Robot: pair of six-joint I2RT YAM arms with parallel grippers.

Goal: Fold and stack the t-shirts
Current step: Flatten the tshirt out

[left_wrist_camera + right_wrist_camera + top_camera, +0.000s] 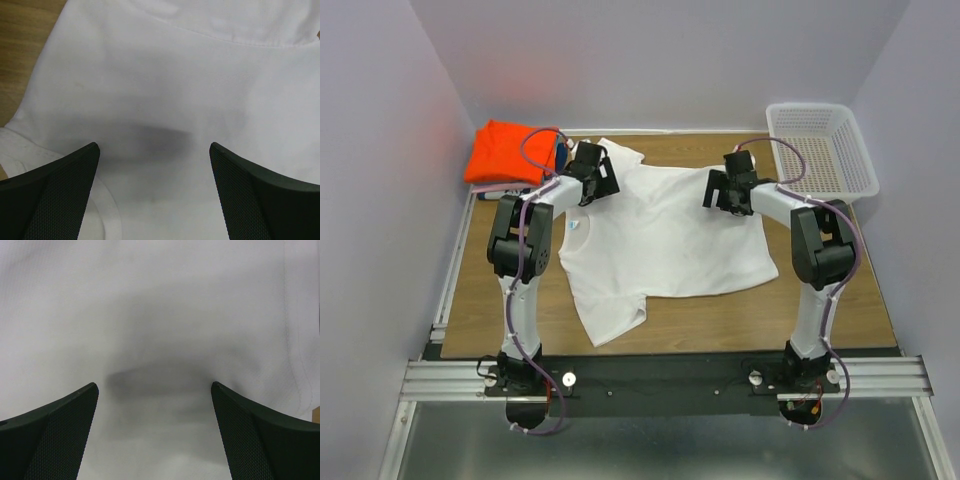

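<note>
A white t-shirt [660,240] lies spread on the wooden table, its small neck label at the left. My left gripper [603,182] is open just above the shirt's far left part; white cloth [160,90] fills its view between the fingers [65,180]. My right gripper [718,193] is open just above the shirt's far right part, over white cloth [160,315]. A folded orange t-shirt [505,152] lies at the far left corner, with a dark blue one barely showing beside it.
A white mesh basket [825,150] stands at the far right corner. Pale purple-grey walls close in the table on three sides. Bare wood [740,320] shows in front of the shirt.
</note>
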